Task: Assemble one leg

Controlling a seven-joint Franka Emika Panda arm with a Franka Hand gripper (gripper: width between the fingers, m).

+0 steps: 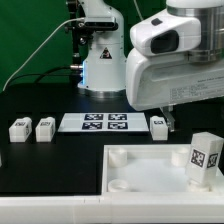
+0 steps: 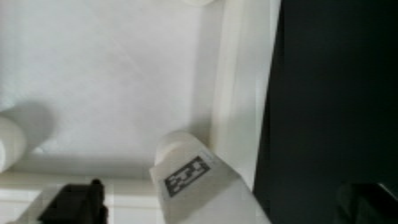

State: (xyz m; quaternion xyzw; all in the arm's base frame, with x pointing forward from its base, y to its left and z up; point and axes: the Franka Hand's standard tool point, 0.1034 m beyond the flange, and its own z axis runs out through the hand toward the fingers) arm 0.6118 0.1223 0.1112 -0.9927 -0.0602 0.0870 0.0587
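Observation:
The white panel [image 1: 150, 168] lies at the front of the table, with round sockets [image 1: 118, 155] at its corners. One leg [image 1: 203, 160], a small white block with a tag, stands upright on the panel at the exterior view's right. In the wrist view this leg [image 2: 199, 172] rises from the panel [image 2: 125, 90] near its edge. My gripper [image 2: 217, 207] is open above it, and the dark fingers [image 2: 71, 205] stand well apart on either side of the leg without touching it. The arm's white hand [image 1: 168, 60] hangs over the panel's back edge.
Three more legs lie on the black table: two at the exterior view's left [image 1: 19, 128] [image 1: 45, 127] and one [image 1: 158, 126] by the marker board [image 1: 107, 122]. The robot's base [image 1: 100, 60] stands behind. A round socket [image 2: 11, 135] shows on the panel.

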